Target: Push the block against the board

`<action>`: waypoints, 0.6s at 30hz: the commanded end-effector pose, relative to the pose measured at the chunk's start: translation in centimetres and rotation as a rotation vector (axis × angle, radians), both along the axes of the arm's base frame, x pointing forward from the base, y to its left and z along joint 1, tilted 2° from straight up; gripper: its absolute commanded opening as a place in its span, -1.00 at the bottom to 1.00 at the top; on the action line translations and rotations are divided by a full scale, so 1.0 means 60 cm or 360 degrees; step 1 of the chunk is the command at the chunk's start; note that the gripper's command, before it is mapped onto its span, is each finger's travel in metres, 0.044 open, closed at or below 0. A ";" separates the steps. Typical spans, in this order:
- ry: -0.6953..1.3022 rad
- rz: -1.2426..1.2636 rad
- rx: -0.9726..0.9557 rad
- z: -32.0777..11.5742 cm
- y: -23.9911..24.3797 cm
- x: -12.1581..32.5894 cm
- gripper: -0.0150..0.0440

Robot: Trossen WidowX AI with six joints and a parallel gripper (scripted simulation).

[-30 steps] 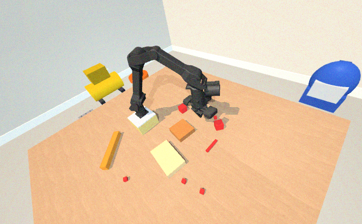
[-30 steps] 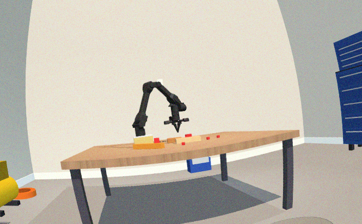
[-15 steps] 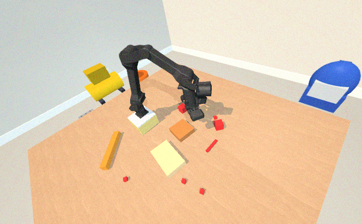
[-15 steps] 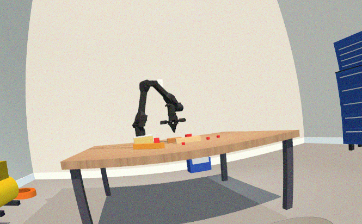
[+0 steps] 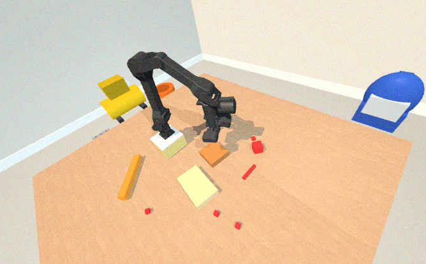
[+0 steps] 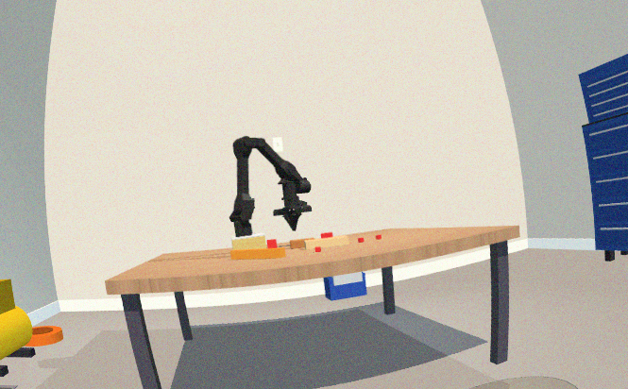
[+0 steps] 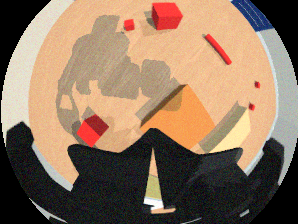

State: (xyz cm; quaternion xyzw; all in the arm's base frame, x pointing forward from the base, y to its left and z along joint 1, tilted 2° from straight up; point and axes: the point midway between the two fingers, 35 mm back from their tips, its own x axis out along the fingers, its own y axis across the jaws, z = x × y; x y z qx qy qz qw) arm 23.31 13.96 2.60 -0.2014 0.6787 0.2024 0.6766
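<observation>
The tool (image 5: 210, 137), closed on nothing, hovers just behind the orange square block (image 5: 213, 153), clear of the worktop (image 5: 306, 197). The block lies near the pale board (image 5: 197, 186) but apart from it, turned at a different angle. This looks like the approach to a push: next, lower behind the block's far side and shove it toward the board's near long side. No containers stand on the worktop.
</observation>
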 end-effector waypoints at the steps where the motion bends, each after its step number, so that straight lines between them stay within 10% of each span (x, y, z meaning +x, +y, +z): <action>1: 0.0007 -0.0222 -0.0004 -0.002 -0.015 -0.021 -0.49; 18: 0.0013 -0.1118 -0.0022 -0.016 -0.068 -0.098 -0.49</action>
